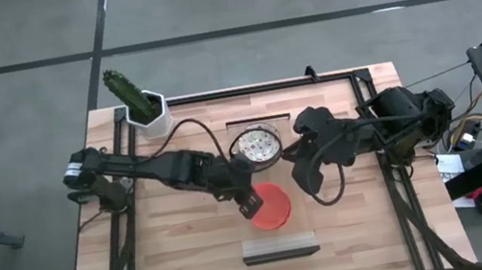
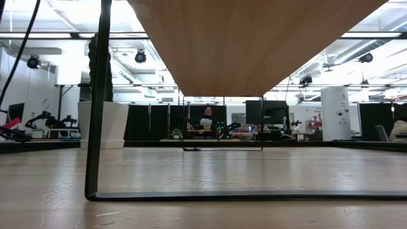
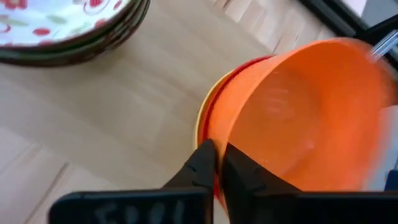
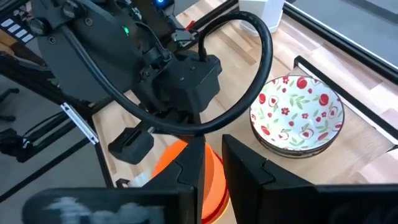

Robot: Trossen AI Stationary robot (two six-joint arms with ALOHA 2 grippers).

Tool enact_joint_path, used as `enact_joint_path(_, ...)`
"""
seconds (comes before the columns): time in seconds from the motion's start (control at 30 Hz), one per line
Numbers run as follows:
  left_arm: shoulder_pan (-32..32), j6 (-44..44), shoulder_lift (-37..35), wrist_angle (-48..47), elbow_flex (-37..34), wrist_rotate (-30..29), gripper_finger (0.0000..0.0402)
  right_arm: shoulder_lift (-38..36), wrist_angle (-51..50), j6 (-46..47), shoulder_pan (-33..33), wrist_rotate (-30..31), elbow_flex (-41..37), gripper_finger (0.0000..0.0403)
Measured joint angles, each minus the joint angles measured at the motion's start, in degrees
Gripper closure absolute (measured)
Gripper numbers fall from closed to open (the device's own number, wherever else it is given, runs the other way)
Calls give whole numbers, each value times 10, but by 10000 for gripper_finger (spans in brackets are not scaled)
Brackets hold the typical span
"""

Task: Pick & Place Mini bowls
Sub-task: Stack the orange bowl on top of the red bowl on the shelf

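A stack of white speckled mini bowls (image 1: 254, 145) (image 3: 62, 18) (image 4: 296, 112) rests on the table's middle. Nearer the near edge is the orange bowl (image 1: 272, 206) (image 3: 305, 118) (image 4: 214, 183), tilted over a red rim (image 3: 214, 106) and a yellow rim (image 3: 200, 121) nested below it. My left gripper (image 1: 252, 203) (image 3: 219, 163) is shut on the orange bowl. My right gripper (image 1: 307, 183) (image 4: 213, 158) hovers just right of the coloured bowls with a narrow gap between its fingers, touching nothing. My left gripper pinches the orange bowl's rim (image 3: 231, 134) on the side toward the table's left, one finger inside the bowl and one outside. The fingers come slanting down from the left. The bowl sits tilted in the hold, its held side raised off the red and yellow bowls beneath.
A white square pot with a cactus (image 1: 144, 107) stands at the far left corner. A black frame (image 1: 262, 86) runs along the far edge. A grey block (image 1: 280, 247) lies near the near edge. Bare wood (image 1: 172, 252) lies at the near left. A person sits far behind the table (image 2: 206, 121).
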Motion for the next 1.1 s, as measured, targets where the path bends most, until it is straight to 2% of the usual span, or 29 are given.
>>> enact_joint_path(0.2, 0, 2, 0, 24, 0, 0, 333, 0, 0, -1, 0, 1, 0, 349)
enact_joint_path(0.33, 0, -7, -2, 20, 6, 8, 311, 0, 0, 16, 7, 1, -3, 349)
enact_joint_path(0.6, 0, 17, -29, 24, 41, 21, 308, 0, 2, 77, 17, -36, -68, 356)
enact_joint_path(0.7, 0, 17, -49, 21, 41, 24, 307, 0, 22, 87, 19, -74, -109, 372)
enact_joint_path(0.8, -2, 22, -71, 22, 41, 26, 307, 1, 55, 83, 16, -113, -154, 391)
enact_joint_path(1.1, -2, 21, -132, 23, 40, 22, 307, -1, 169, 32, -40, -205, -253, 394)
